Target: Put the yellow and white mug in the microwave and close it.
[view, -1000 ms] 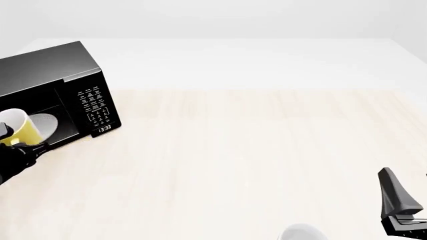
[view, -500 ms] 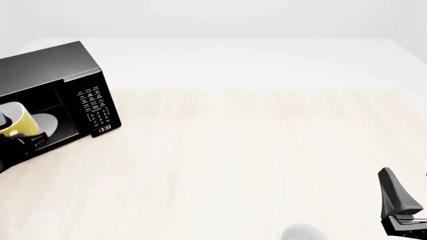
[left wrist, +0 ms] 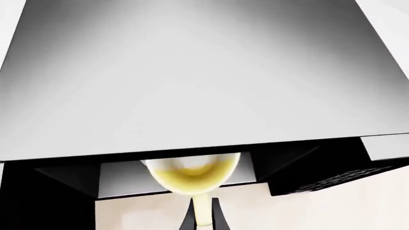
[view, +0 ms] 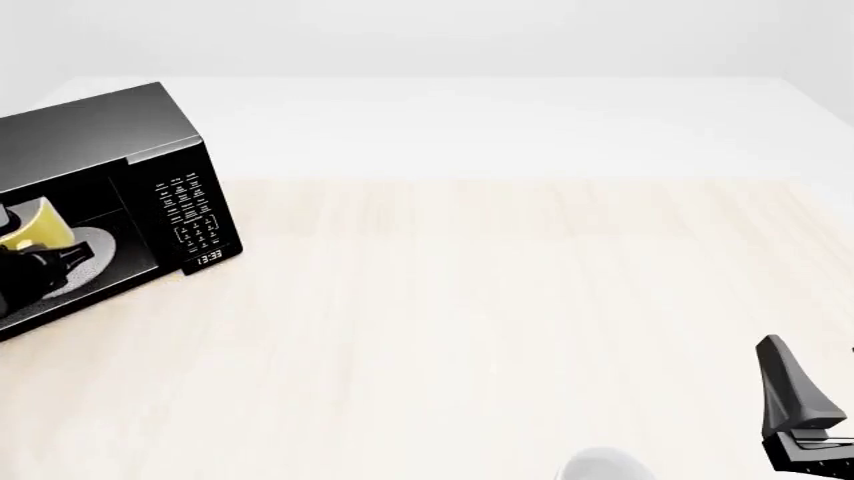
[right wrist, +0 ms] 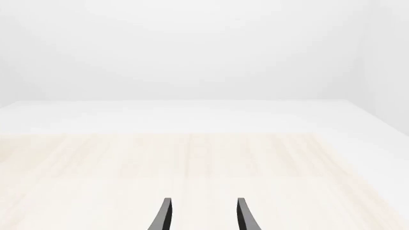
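The black microwave (view: 120,150) stands at the table's far left, keypad panel (view: 187,215) facing me and its cavity open. The yellow and white mug (view: 36,226) hangs inside the cavity, just above the white turntable plate (view: 88,248). My left gripper (view: 51,260) reaches into the opening and is shut on the mug's handle. In the left wrist view the mug (left wrist: 191,173) sits under the microwave's grey top (left wrist: 191,72), with the gripper (left wrist: 203,219) clamped on the yellow handle. My right gripper (view: 801,412) rests near the front right edge, and it (right wrist: 203,216) is open with nothing in it.
A white rounded object (view: 607,466) pokes in at the front edge, left of my right gripper. The light wooden tabletop (view: 507,300) stretches between microwave and right arm. The microwave door lies outside the front view.
My left gripper has carried the mug from in front of the opening farther into the microwave cavity, over the turntable plate. The right arm has not moved.
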